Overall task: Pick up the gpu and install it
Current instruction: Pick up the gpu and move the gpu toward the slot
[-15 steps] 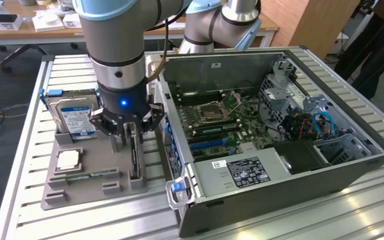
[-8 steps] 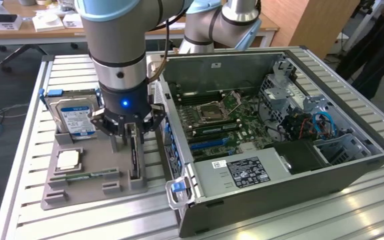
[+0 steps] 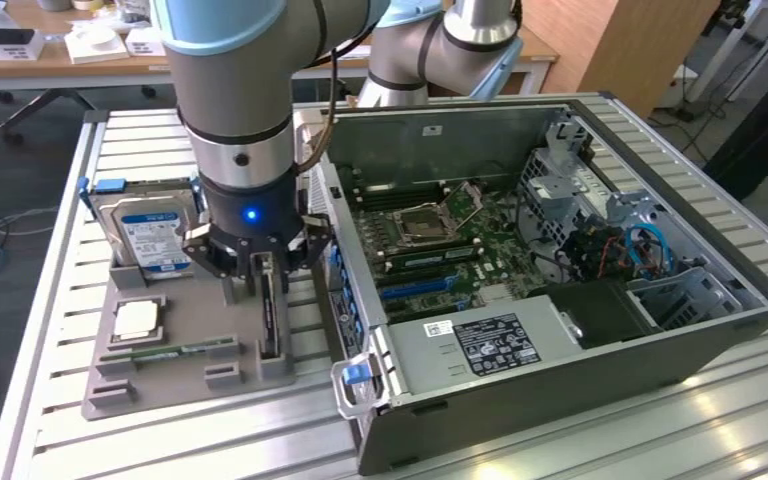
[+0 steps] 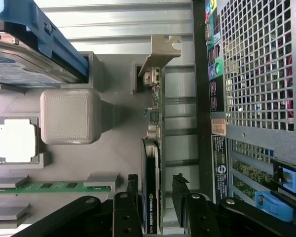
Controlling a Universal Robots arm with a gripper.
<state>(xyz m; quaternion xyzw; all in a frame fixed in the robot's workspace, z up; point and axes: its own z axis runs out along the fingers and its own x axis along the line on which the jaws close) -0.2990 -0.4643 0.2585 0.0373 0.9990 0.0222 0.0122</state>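
Your pincer (image 4: 156, 180) stood part open, one finger on each side of the gpu (image 4: 152, 197), holding nothing; whether the pads touched the card you could not tell. The gpu stood on edge in its slot of the grey fixture tray (image 3: 171, 385), with its silver bracket (image 4: 160, 54) at the end away from the pincer, just beside the open computer case (image 3: 438, 135) on the counter (image 3: 137, 150). The pickup was not yet made, and the install remained. The slot hid the card's lower edge, and the arm covered part of it in the exterior view.
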